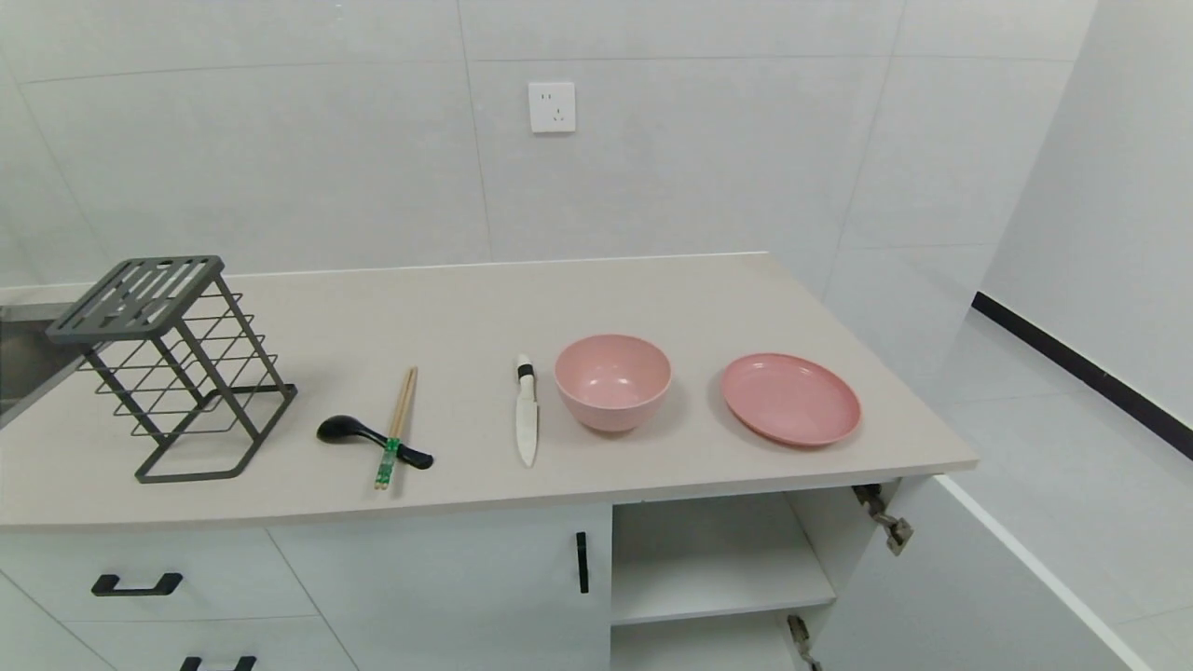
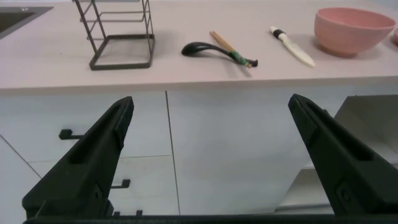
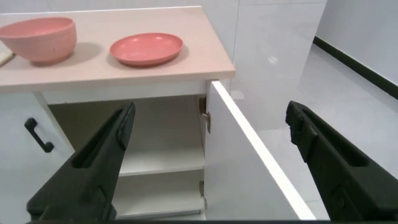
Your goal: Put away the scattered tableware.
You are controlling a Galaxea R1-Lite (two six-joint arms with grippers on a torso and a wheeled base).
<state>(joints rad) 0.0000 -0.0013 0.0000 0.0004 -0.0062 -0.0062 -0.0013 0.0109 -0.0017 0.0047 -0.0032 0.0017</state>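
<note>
On the beige counter lie a pink bowl, a pink plate, a white knife, wooden chopsticks and a black spoon under them. The bowl, knife, chopsticks and spoon also show in the left wrist view. My left gripper is open, held in front of the cabinet below the counter edge. My right gripper is open, low before the open cabinet, with the bowl and plate above it.
A dark wire rack stands at the counter's left, beside a sink. Below the plate a cabinet door stands swung open, showing white shelves. Drawers with black handles are at lower left.
</note>
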